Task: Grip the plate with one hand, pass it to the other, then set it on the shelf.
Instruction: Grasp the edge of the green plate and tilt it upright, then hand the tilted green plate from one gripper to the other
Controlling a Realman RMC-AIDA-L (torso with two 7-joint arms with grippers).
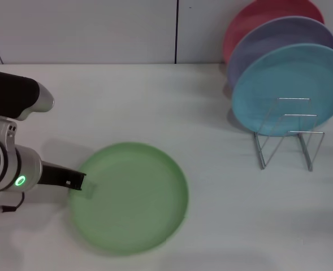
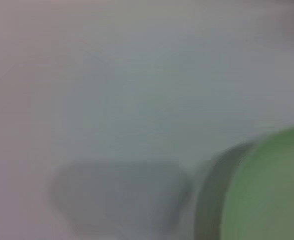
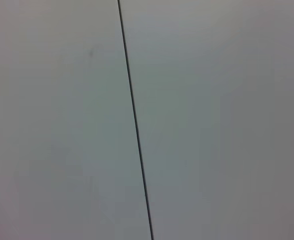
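Observation:
The light green plate (image 1: pixel 129 197) lies flat on the white table at the front, left of centre. My left gripper (image 1: pixel 78 182) reaches in from the left, and its dark tip is at the plate's left rim. The plate's edge also shows, blurred, in the left wrist view (image 2: pixel 271 190). The silver wire shelf (image 1: pixel 288 138) stands at the right. My right gripper is out of view; its wrist view shows only a pale surface with a dark seam.
A light blue plate (image 1: pixel 290 90), a lavender plate (image 1: pixel 273 36) and a pink plate (image 1: pixel 251 17) stand upright in the shelf's back slots. The wall runs along the table's far edge.

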